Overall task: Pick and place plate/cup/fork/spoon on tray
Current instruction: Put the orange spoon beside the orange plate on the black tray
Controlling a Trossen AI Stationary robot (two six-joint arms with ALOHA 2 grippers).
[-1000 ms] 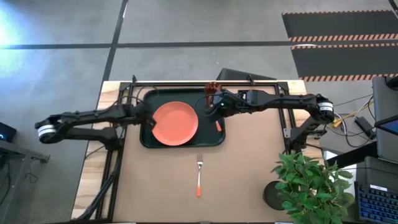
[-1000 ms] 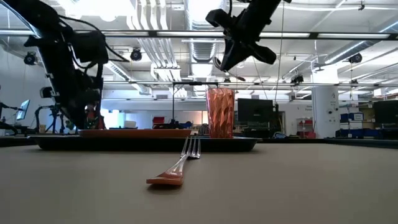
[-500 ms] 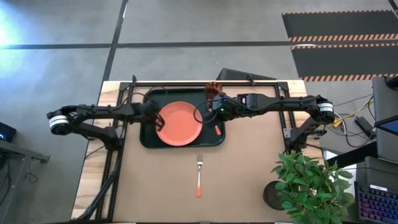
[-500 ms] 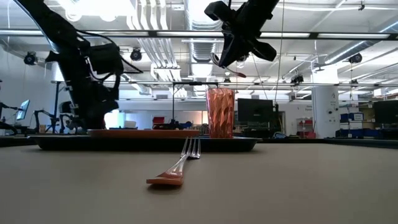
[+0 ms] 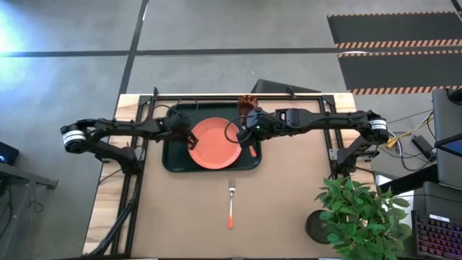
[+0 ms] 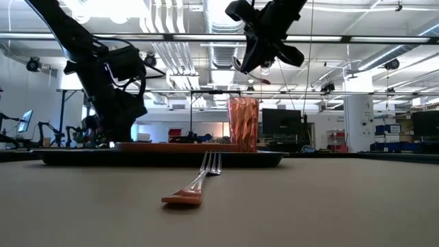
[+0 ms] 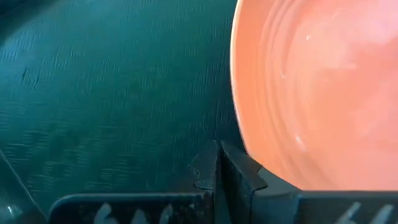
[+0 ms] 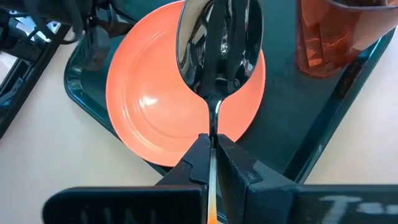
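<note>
tray (image 5: pixel 172 160): long axis runs left-right across the table, far half of the tabletop. Both grippers work over it, left one over its left part, right one over its right part.

plate (image 5: pixel 216 143): flat on the tray floor, roughly centre. Its left rim sits right at the left gripper (image 5: pixel 183 136) tips. In the left wrist view the plate edge (image 7: pixel 311 93) lies just beside the fingers (image 7: pixel 239 174), which are pressed together with nothing between them. Can't tell if they actually touch the rim.

cup (image 5: pixel 247 103): upright, rim up, at the tray's far right corner. It stands just beyond the right gripper (image 5: pixel 242 135), apart from it. Low view shows the cup (image 6: pixel 243 124) standing on the tray with the right gripper (image 6: pixel 248 63) well above it.

spoon (image 8: pixel 219 43): clenched in the right gripper, jaws closed on the neck just behind the bowl. Bowl sticks straight out ahead of the fingertips, long axis in line with the gripper. It hangs above the plate's right edge, between plate and cup. Orange handle end (image 5: pixel 253 146) shows past the gripper over the tray's right side.

fork (image 5: pixel 231 201): on bare table near side of the tray, well clear of both jaws. Long axis runs near-far, tines toward the tray, orange handle toward the table's front edge.
</note>
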